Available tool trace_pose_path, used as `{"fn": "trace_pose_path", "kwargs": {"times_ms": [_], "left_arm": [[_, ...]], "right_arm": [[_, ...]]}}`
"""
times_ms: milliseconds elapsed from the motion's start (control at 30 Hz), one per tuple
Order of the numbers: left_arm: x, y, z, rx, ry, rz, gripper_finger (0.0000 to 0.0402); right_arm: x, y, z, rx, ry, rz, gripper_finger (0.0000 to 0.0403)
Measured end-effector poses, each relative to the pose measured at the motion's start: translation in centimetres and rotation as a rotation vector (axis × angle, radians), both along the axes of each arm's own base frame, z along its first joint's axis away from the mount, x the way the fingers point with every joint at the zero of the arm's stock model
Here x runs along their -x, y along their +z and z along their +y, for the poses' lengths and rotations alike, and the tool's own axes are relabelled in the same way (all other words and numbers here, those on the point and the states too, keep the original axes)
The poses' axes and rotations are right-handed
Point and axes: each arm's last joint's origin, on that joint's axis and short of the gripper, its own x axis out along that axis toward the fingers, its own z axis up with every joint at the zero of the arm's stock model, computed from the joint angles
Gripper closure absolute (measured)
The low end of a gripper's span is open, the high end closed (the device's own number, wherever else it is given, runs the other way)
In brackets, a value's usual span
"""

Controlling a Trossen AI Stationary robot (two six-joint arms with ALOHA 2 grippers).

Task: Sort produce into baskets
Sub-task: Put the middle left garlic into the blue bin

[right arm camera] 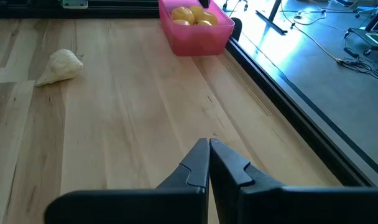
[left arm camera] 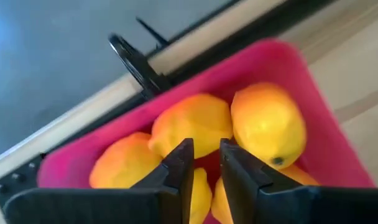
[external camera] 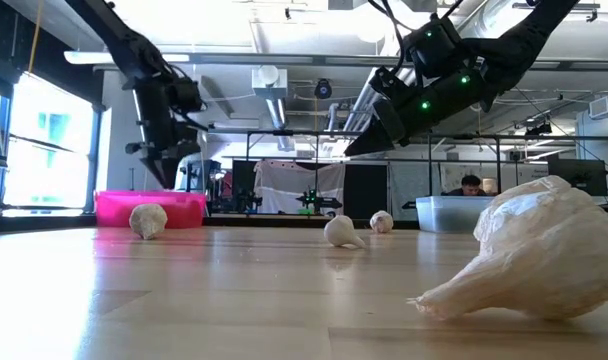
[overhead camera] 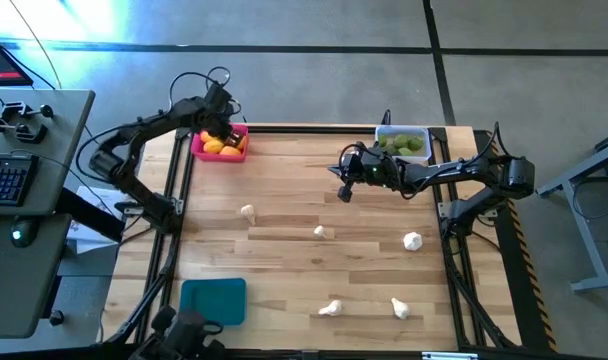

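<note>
High view: the pink bin (overhead camera: pixel 220 146) sits at the upper left of the wooden surface (overhead camera: pixel 284 200) and holds orange lemons (overhead camera: pixel 216 146). The left gripper (overhead camera: pixel 224 130) hangs over it. The clear bin (overhead camera: pixel 404 143) at the upper right holds green limes (overhead camera: pixel 403 145). The right gripper (overhead camera: pixel 345 192) reaches from the right to the upper middle of the surface, above bare wood. The teal bin (overhead camera: pixel 213 300) lies at the lower left; it is empty. Five garlic bulbs (overhead camera: pixel 412 240) are scattered across the middle and lower surface.

Low view: one garlic bulb (external camera: pixel 529 250) fills the lower right, three smaller ones stand mid-frame, the pink bin (external camera: pixel 149 208) at left, the clear bin (external camera: pixel 454 212) at right.

Left wrist view: the left gripper (left arm camera: pixel 205 163), fingers a narrow gap apart and holding nothing, hangs above the lemons (left arm camera: pixel 267 124) in the pink bin (left arm camera: pixel 313 93).

Right wrist view: the right gripper (right arm camera: pixel 209 152) has its fingers pressed together, empty, over bare wood; the pink bin (right arm camera: pixel 195 26) with lemons stands at the top.
</note>
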Motion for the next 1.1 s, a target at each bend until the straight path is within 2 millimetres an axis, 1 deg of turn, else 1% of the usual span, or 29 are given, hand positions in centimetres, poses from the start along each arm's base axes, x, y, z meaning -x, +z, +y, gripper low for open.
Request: {"fn": "trace_pose_path", "kwargs": {"times_ms": [167,300,400,500,633,800,967,1100], "left_arm": [[-0.1,2.2,-1.1,-0.100,-0.025,-0.070,0.0363],[-0.4,2.7,-2.8,-0.194,-0.105,-0.223,0.0385],[-0.9,2.5,-4.3,-0.276,-0.187,-0.355,0.0398],[-1.5,2.3,-5.9,-0.369,-0.257,-0.445,0.0400],[-2.1,2.0,-7.9,-0.486,-0.342,-0.542,0.0401],[-2.6,1.2,-10.2,-0.582,-0.436,-0.649,0.0401],[-3.1,-0.1,-12.0,-0.562,-0.621,-0.758,0.0401],[-3.4,-1.2,-13.5,-0.428,-0.825,-0.818,0.0401]], "right_arm": [[0.0,0.1,0.0,-0.001,-0.002,-0.005,0.0403],[0.3,1.3,0.1,-0.017,-0.015,-0.058,0.0403],[0.6,2.2,0.2,-0.015,-0.019,-0.088,0.0403],[0.9,2.5,0.2,-0.010,-0.053,-0.082,0.0403],[1.2,2.2,0.0,-0.067,-0.092,-0.061,0.0403],[1.4,1.7,0.1,-0.171,-0.140,-0.054,0.0403],[1.3,1.4,0.7,-0.237,-0.152,-0.042,0.0402],[1.1,1.2,1.7,-0.245,-0.121,-0.016,0.0394]]}}
